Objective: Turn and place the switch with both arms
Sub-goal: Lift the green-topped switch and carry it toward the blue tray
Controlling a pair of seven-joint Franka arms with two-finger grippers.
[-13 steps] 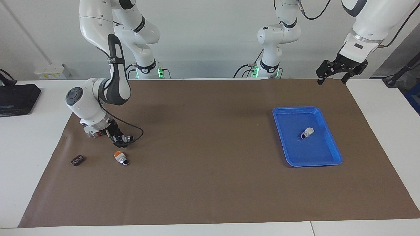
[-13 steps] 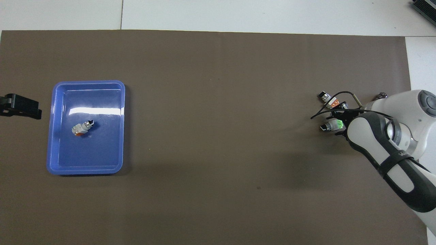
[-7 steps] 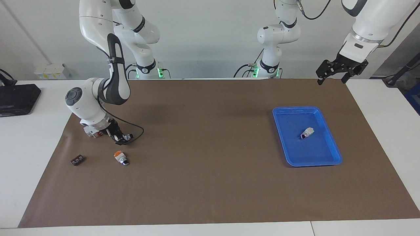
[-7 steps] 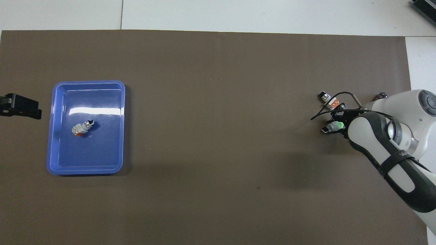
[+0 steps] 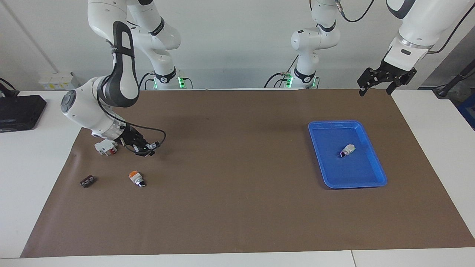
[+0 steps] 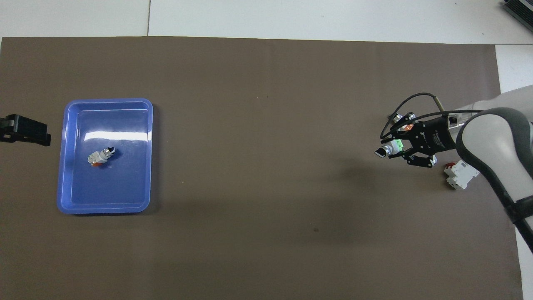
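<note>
One switch, small, rigid and likely light, is pinched by its white body in my right gripper over the mat's right-arm end, dark knob free for a handover. My left gripper waits spread near the blue tray; I can see an orange patch on the piece in the tray.

The scene is evenly and brightly lit from above. Soft, diffuse shadows are cast on the brown mat. A white glare streak is seen on the blue tray floor. Focus is kept sharp throughout.
</note>
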